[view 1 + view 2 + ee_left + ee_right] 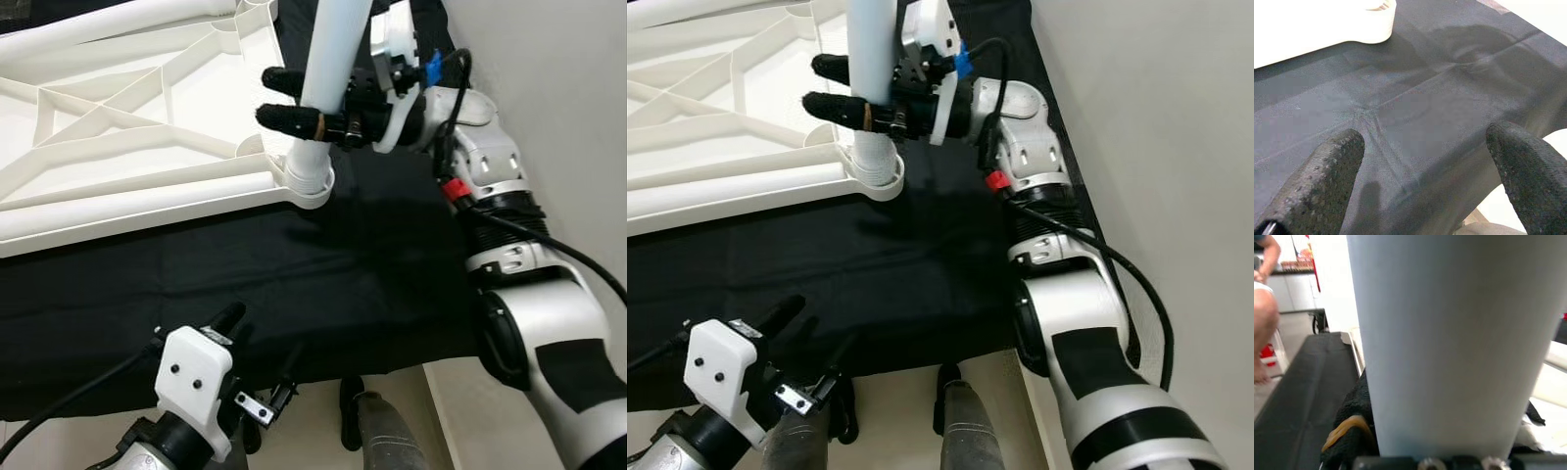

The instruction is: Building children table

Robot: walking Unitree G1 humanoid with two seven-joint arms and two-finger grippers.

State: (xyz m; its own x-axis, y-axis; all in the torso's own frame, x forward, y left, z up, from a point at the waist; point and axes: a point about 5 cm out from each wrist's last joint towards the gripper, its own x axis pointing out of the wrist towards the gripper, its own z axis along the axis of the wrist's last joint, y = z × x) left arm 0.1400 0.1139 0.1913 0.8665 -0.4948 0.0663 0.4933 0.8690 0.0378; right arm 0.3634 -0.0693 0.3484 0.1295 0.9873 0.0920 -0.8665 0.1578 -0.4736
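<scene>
Fingers of the right gripper [294, 98] pinch the upright white leg [333, 59], steadying it in the tabletop's corner socket [309, 181]; left gripper [1425, 161] fingers spread, idle near.

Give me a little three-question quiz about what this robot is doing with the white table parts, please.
1. True or false: the right gripper is shut on the white table leg.
2. Where does the leg's lower end sit? A) lying flat on the black cloth B) in the round corner socket of the upturned white tabletop C) in the left gripper
3. Fill in: the left gripper hovers with its fingers ____ above the black cloth.

Key: 1 true, its fingers lie on either side of the upright leg. 2 B. 3 open, holding nothing.
</scene>
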